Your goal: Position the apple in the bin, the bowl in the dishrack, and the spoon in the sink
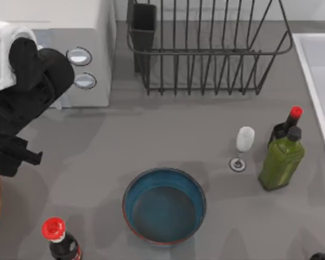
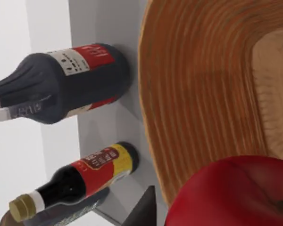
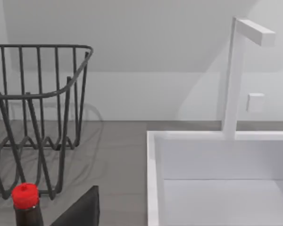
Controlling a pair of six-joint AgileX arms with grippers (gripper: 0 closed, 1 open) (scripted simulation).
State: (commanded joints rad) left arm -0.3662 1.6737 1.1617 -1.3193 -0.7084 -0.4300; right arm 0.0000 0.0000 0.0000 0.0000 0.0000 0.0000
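On your grey table (image 1: pixel 151 146), a white microwave (image 1: pixel 92 32) with two round knobs (image 1: pixel 79 56) stands at the far left. Near the right side, a green bottle (image 1: pixel 281 160) stands upright, with a dark red-capped bottle (image 1: pixel 290 122) just behind it. A small wine glass with a white bowl (image 1: pixel 245 138) and a round base stands just left of them. Another red-capped bottle (image 1: pixel 59 238) stands at the near left. In the left wrist view, you see two dark bottles (image 2: pixel 61 84) beside a wooden rim (image 2: pixel 198 94).

Grey table (image 1: pixel 151 141) under me, evenly lit with soft shadows. Plain pale wall (image 3: pixel 155 56) behind it. White microwave (image 1: pixel 89 32) sits at the back left.
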